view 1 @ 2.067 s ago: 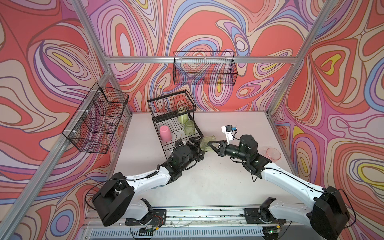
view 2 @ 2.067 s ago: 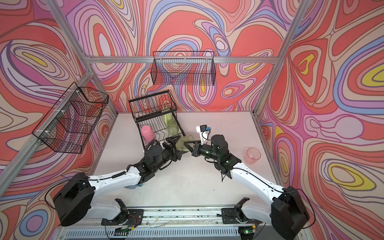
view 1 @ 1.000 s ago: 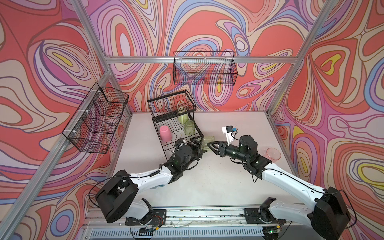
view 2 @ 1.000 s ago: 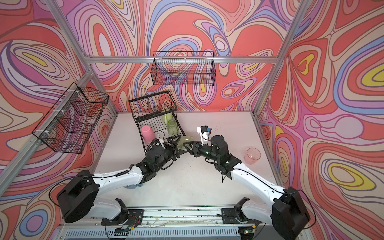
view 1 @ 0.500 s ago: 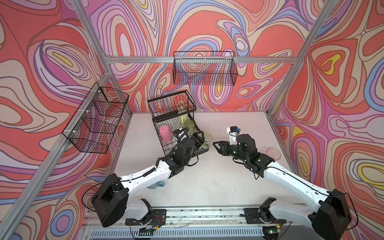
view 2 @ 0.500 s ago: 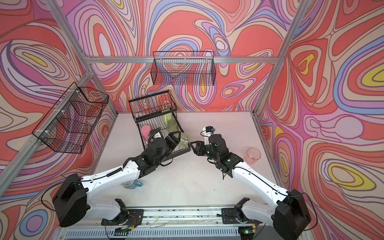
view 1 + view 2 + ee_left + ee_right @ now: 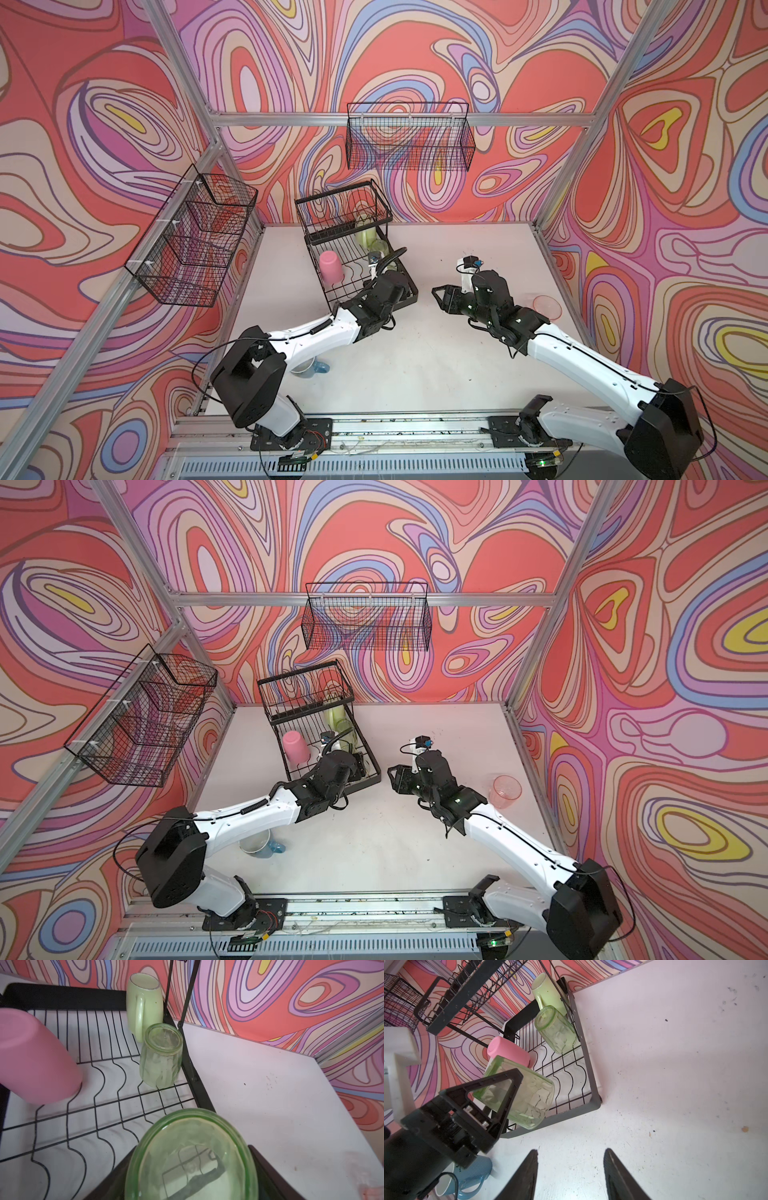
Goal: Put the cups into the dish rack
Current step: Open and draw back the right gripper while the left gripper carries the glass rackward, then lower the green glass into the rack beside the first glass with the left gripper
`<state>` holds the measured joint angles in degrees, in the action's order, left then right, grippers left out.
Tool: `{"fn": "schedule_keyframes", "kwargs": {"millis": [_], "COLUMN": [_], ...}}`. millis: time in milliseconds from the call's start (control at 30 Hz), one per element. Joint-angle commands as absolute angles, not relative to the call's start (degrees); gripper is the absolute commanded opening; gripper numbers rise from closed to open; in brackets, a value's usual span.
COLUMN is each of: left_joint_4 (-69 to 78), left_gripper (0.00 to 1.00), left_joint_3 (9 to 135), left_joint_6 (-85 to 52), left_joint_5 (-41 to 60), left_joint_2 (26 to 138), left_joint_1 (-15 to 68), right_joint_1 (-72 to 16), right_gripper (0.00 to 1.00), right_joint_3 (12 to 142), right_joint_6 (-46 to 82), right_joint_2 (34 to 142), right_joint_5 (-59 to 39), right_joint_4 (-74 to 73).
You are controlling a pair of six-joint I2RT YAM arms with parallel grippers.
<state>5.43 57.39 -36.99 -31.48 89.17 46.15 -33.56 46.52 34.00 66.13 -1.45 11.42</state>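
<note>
We note the right fingers [image 7: 526,1178] have let go and drawn back, half open and empty, leaving the green tumbler [image 7: 533,1101] clamped in the left fingers [image 7: 492,1081] over the front right corner of the rack [image 7: 592,1084], so racking now falls to the left arm; no legible markings found.

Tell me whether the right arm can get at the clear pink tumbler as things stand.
Probably yes. The right gripper is open and empty, and the clear pink tumbler stands alone on bare table beside the right arm. The gripper faces away, toward the dish rack, so the arm must fold back.
</note>
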Motion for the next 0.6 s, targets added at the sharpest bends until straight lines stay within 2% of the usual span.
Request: {"fn": "schedule_keyframes", "kwargs": {"millis": [0, 333, 567], "left_joint_4": [7.4, 20.1, 27.9], "left_gripper": [0.62, 0.62, 0.62], "left_joint_3": [59.5, 58.4, 57.7], "left_joint_6": [-28.3, -17.4, -14.9], "left_joint_5": [-36.3, -40.3, -41.2], "left_joint_2": [90.7, 96.8, 101.2], "left_joint_1": [46.4, 46.3, 45.6], "right_joint_1": [-33.6, -31.5, -29.2], "right_gripper": [0.54, 0.54, 0.56], "right_joint_3": [47.9, 46.9, 46.2], "right_joint_6": [33.0, 33.4, 33.4], "right_joint_2": [66.8, 65.1, 64.2], "right_joint_5": [0.8, 2.1, 1.5], "right_joint_4": [13.3, 14.4, 15.0]}}
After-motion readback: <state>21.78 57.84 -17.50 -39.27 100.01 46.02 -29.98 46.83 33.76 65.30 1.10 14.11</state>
